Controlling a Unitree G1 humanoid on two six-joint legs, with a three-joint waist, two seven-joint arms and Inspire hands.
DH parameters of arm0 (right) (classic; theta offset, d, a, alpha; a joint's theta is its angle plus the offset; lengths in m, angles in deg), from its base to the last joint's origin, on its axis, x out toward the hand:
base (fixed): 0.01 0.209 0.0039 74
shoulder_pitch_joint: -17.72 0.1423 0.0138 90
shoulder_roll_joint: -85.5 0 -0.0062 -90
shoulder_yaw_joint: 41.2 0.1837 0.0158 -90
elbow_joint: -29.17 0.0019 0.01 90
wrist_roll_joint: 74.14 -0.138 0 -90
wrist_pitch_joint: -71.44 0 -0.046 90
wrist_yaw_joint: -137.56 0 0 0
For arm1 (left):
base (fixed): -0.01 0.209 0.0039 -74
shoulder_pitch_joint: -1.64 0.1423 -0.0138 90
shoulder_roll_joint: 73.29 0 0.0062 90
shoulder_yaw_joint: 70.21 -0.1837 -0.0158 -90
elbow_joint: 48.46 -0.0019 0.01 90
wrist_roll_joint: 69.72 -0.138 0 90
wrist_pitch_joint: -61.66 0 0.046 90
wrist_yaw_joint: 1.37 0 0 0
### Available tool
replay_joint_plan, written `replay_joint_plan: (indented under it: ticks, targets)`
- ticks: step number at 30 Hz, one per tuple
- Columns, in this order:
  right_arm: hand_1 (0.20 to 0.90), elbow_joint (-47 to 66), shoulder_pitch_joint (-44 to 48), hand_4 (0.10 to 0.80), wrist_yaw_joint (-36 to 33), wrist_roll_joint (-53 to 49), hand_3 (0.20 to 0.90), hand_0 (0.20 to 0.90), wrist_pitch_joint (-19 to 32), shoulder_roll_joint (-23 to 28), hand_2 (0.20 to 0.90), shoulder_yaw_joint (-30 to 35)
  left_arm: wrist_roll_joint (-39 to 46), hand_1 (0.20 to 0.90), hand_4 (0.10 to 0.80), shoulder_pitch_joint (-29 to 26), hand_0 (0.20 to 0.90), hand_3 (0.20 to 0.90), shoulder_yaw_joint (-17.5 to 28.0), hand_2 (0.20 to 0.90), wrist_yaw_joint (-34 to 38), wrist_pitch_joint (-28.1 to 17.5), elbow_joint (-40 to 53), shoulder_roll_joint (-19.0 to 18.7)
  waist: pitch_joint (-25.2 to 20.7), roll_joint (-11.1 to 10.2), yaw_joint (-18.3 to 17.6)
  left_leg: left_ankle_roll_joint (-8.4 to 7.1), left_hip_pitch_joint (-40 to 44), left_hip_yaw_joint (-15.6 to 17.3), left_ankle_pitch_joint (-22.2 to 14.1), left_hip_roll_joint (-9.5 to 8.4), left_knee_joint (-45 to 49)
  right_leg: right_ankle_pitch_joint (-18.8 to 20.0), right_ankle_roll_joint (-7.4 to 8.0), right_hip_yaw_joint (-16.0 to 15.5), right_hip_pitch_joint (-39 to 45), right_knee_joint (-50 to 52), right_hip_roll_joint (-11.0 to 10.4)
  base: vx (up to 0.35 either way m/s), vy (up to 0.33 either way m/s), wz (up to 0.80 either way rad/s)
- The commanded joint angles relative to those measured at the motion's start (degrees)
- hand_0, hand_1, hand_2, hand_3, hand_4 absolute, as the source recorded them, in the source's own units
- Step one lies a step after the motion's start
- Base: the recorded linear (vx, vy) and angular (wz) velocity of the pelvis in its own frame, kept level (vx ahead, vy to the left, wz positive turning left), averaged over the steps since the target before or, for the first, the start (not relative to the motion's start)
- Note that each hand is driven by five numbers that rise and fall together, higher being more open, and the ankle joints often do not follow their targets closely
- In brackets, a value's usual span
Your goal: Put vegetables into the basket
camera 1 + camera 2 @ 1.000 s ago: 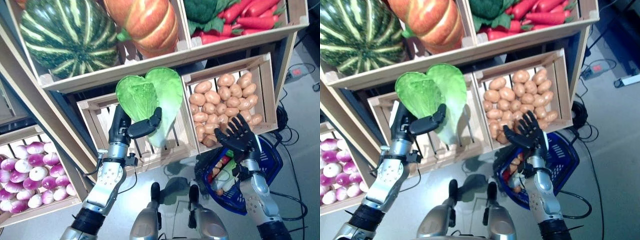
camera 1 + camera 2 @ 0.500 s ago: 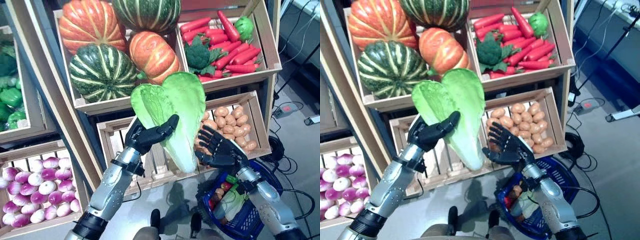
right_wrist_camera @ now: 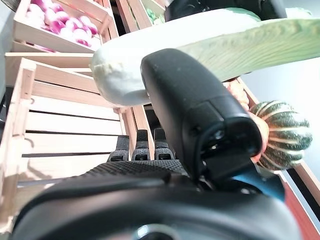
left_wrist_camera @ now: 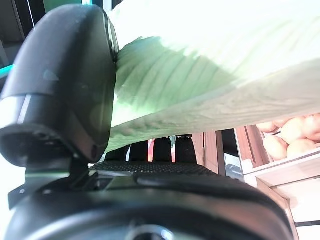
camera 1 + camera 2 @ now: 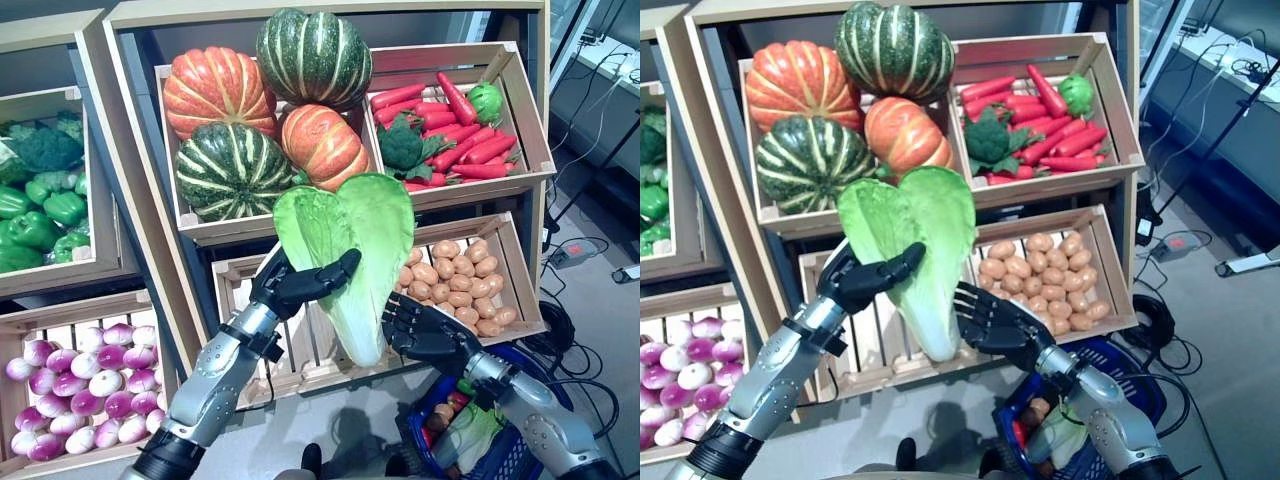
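While the wooden rack (image 5: 120, 200) fills most of the scene, grey floor (image 5: 600, 300) w/ loose cords is seen at its right edge. Ribbed pumpkins (image 5: 265, 120), orange and striped green, are piled in the top middle crate; carrots (image 5: 470, 135) w/ leafy greens fill the top right crate, smooth tan potatoes (image 5: 455, 290) the lower right one, purple-white turnips (image 5: 70, 390) the lower left one. Green veg at the rack's left edge is cut off. The cabbage (image 5: 350, 240), broad crinkled green leaves tapering to a pale stalk, is held upright in front of the slatted lower middle crate (image 5: 240, 290), clasped by the left hand (image 5: 295, 282), thumb across the leaf. The right hand (image 5: 425, 330) is spread, fingers straight, beside the stalk; contact can't be told. The blue basket (image 5: 530, 440) sits on the floor below the right arm, partly hidden, contents hard to make out.
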Motion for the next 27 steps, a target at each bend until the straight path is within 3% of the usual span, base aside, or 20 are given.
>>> replay_joint_plan:
  ticks: [1,11,21,27]
  targets:
    - [0.900,4.36,4.94,0.800,4.36,-9.81,0.900,0.900,2.85,-0.25,0.900,-2.43,3.25,0.300,0.400,-3.30,0.300,0.300,-1.25,0.300,-3.73,-4.09,4.80,1.02,-5.82,-2.54,0.33,-1.45,1.59,0.62,-5.02,-0.62,0.46,1.18,2.98,-0.71,1.28,0.06,-4.08,0.000,0.000,0.00]
    - [0.900,6.17,1.68,0.800,-0.25,-11.60,0.900,0.900,3.76,1.66,0.900,5.41,2.40,0.300,0.400,-1.65,0.300,0.300,3.10,0.300,-4.60,-3.06,4.84,-0.52,-5.87,-2.46,-0.91,-1.43,1.55,1.36,-4.95,-0.25,0.46,1.35,3.07,0.00,0.95,0.06,-3.99,-0.001,0.001,0.00]
    - [0.900,6.90,0.60,0.800,-5.00,-12.45,0.900,0.900,4.37,-1.60,0.900,9.28,0.11,0.300,0.400,-2.46,0.300,0.300,4.80,0.300,-2.63,-1.75,4.95,0.94,-5.65,-2.29,-2.31,-1.21,1.56,2.23,-5.07,0.12,0.46,1.25,2.89,1.10,0.53,0.06,-3.69,-0.010,0.008,-0.06]
    - [0.900,7.79,0.67,0.800,-1.18,-12.86,0.900,0.900,1.53,-0.51,0.900,8.86,-1.08,0.300,0.400,-2.94,0.300,0.300,4.14,0.300,-1.77,-1.43,5.02,0.71,-5.38,-2.48,-2.52,-1.37,1.31,2.31,-4.95,0.36,0.46,1.12,2.87,1.29,0.36,0.06,-3.58,-0.003,0.004,-0.04]
